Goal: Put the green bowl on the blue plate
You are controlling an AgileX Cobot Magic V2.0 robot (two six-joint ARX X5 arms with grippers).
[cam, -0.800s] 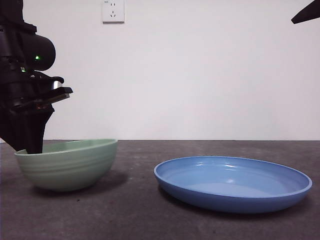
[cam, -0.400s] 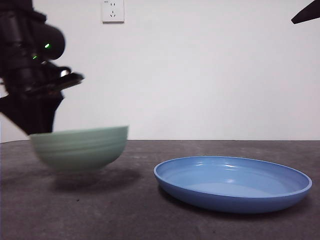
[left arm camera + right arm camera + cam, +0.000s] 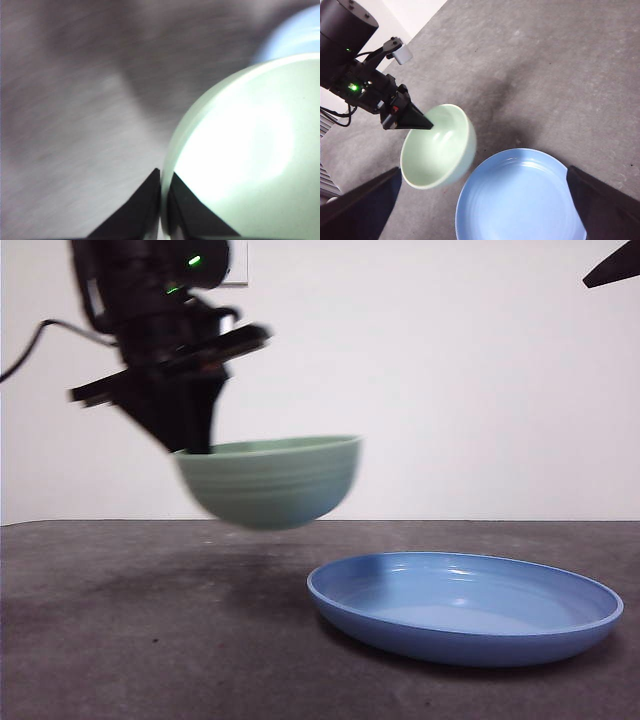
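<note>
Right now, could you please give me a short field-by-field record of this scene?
green bowl: in the air, above the table, beside the plate, not over it yet
held by: left gripper, fingers pinching the rim
blue plate: flat on the table, nothing in it
right gripper: open, waiting high above the plate

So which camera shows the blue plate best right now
The front view: the whole blue plate sits sharp on the table. The right wrist view crops its lower edge; the left wrist view shows only a blurred sliver behind the green bowl.
</note>
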